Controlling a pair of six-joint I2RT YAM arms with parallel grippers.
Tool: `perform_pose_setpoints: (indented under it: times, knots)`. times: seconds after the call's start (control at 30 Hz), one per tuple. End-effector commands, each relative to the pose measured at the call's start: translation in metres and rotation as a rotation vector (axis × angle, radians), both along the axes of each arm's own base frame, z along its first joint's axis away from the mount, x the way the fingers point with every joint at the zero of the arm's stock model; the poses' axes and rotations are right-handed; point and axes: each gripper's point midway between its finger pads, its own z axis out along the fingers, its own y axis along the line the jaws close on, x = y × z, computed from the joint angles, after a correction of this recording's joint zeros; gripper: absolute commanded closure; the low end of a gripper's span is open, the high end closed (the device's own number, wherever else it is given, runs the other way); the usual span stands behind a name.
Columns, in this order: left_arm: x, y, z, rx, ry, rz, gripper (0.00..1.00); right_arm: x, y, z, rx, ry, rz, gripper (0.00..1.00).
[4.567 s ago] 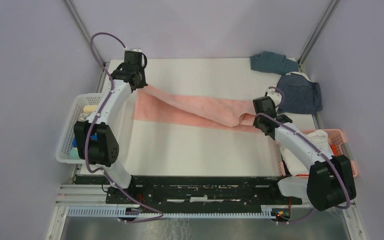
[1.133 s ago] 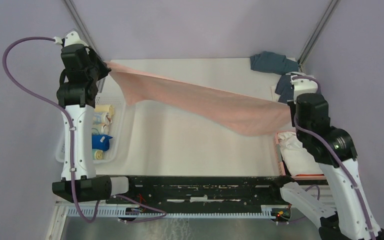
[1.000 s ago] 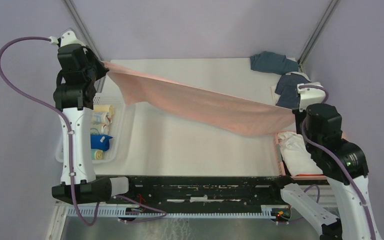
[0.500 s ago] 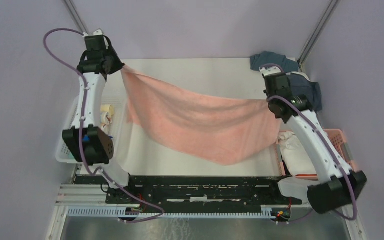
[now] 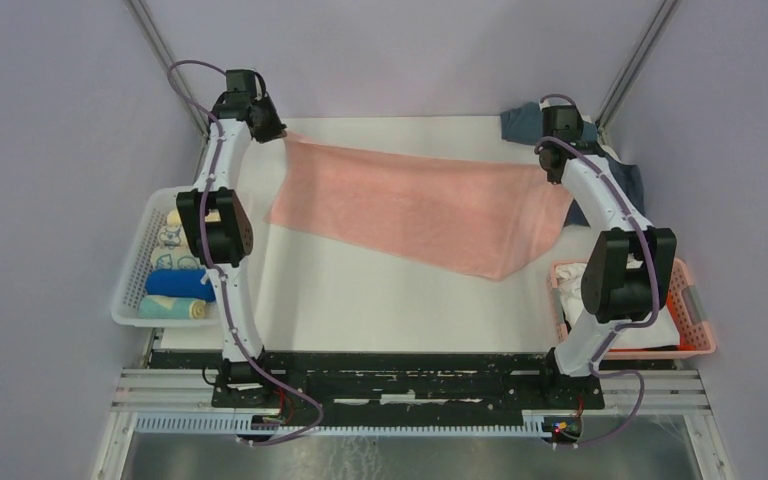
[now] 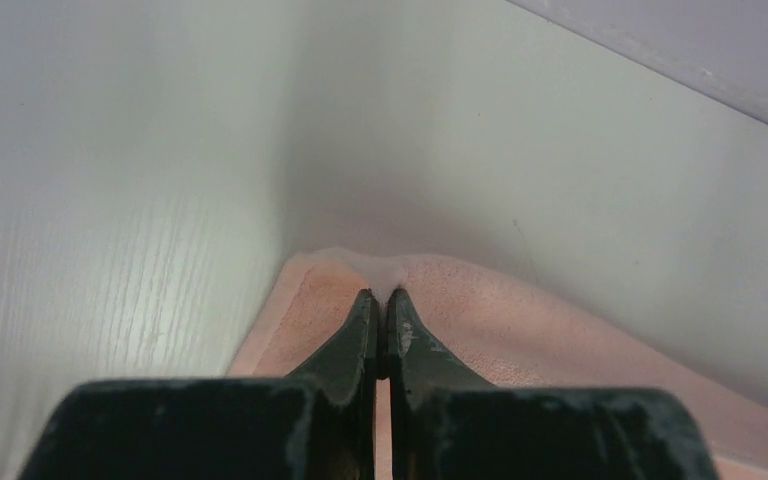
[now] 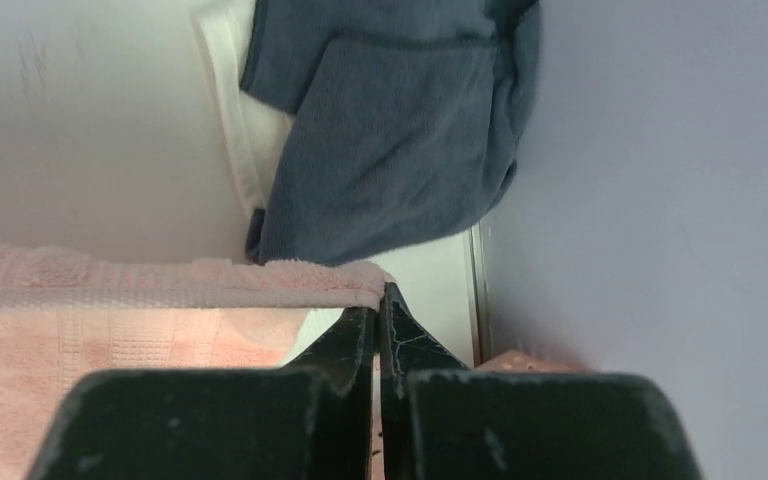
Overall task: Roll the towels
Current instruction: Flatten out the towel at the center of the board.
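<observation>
A pink towel [image 5: 420, 207] hangs from both grippers over the far half of the table. My left gripper [image 5: 278, 133] is shut on its far left corner [image 6: 392, 268], raised above the table. My right gripper [image 5: 554, 170] is shut on its far right corner [image 7: 360, 281]. Two dark navy and slate blue towels [image 5: 550, 122] lie crumpled at the far right corner, right behind the right gripper; one shows in the right wrist view [image 7: 390, 130]. Rolled towels in cream, bright blue [image 5: 176, 283] and teal lie in the white basket [image 5: 128, 290] on the left.
A pink basket [image 5: 693, 312] at the right edge holds a white towel [image 5: 585, 277]. The cage posts and purple walls stand close behind both grippers. The black arm rail [image 5: 390, 375] runs along the near edge.
Both arms have swung the hanging pink towel toward the far edge. Its far edge is still held in the air between the grippers.
</observation>
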Motion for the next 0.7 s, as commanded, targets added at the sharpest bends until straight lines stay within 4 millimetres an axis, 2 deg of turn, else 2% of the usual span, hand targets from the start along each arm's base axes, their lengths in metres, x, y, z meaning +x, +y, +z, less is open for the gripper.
perform_pose_setpoints:
  times: [0.0, 0.1, 0.2, 0.3, 0.4, 0.53, 0.57, 0.67]
  knots:
    - [0.023, 0.007, 0.049, -0.025, -0.157, 0.034, 0.97, 0.028, 0.0, 0.034, 0.009, -0.093, 0.026, 1.0]
    - [0.02, 0.012, 0.085, -0.006, -0.232, 0.046, 0.97, 0.023, 0.014, 0.055, 0.089, -0.149, 0.064, 1.0]
    - [0.01, 0.021, 0.142, 0.034, -0.349, 0.078, 0.97, 0.013, 0.029, 0.084, 0.17, -0.24, 0.122, 1.0]
    - [-0.006, 0.029, 0.195, 0.066, -0.451, 0.104, 0.97, -0.002, 0.04, 0.117, 0.225, -0.318, 0.165, 1.0]
    - [-0.029, 0.039, 0.235, 0.092, -0.517, 0.133, 0.97, -0.025, 0.046, 0.141, 0.244, -0.35, 0.209, 1.0]
    - [-0.065, 0.064, 0.264, 0.106, -0.554, 0.225, 0.97, -0.065, 0.047, 0.158, 0.257, -0.372, 0.221, 1.0]
    - [-0.078, 0.072, 0.273, 0.106, -0.562, 0.25, 0.97, -0.074, 0.051, 0.159, 0.272, -0.368, 0.239, 1.0]
    - [-0.106, 0.089, 0.28, 0.113, -0.549, 0.298, 0.97, -0.104, 0.071, 0.162, 0.353, -0.354, 0.329, 1.0]
